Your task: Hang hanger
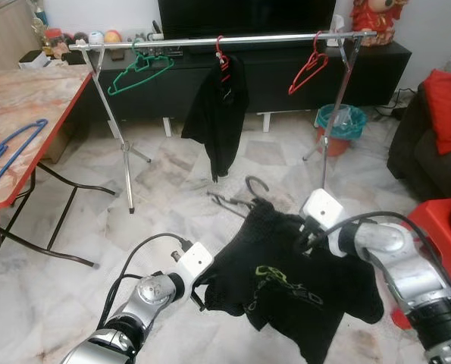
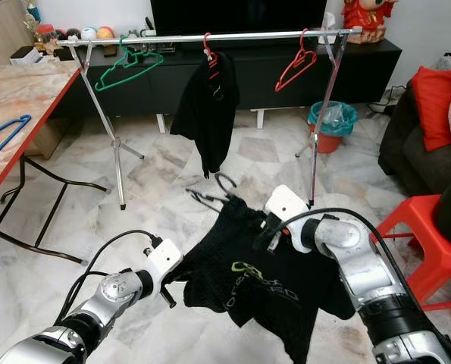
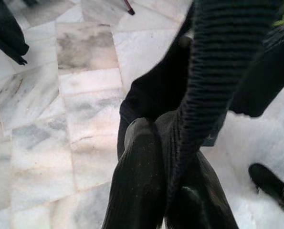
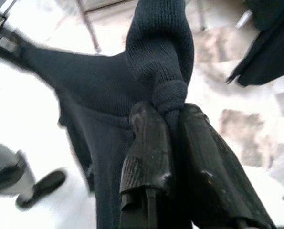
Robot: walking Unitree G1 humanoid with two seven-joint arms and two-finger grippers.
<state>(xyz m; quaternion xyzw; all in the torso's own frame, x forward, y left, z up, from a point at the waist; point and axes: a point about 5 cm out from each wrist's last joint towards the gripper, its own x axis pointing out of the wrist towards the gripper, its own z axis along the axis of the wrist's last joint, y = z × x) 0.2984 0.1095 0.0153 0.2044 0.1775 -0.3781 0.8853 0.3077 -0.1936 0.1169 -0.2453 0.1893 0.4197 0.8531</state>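
Stretching between the two arms, a black knit garment with a green logo hangs low above the marble floor; the left pincer is clamped on its left edge, its fingers pressed together over a fold of ribbed cloth in the left wrist view; the right pincer pinches the garment's upper right part, its fingers squeezed on a bunched roll of knit in the right wrist view; a dark hanger sticks up from the garment's top edge, its hook curving above the cloth just left of the right pincer and well above the left one; whether it sits fully inside the garment cannot be told; beyond it stands a metal clothes rail on crossed legs, well apart from both pincers; on the rail hang a green hanger towards the left, a red hanger carrying a black garment at the middle, and a bare red hanger towards the right; at the left, a red-edged bench carries a blue hanger; a teal bin stands behind the rail's right leg; a red stool stands at the right, near the right arm
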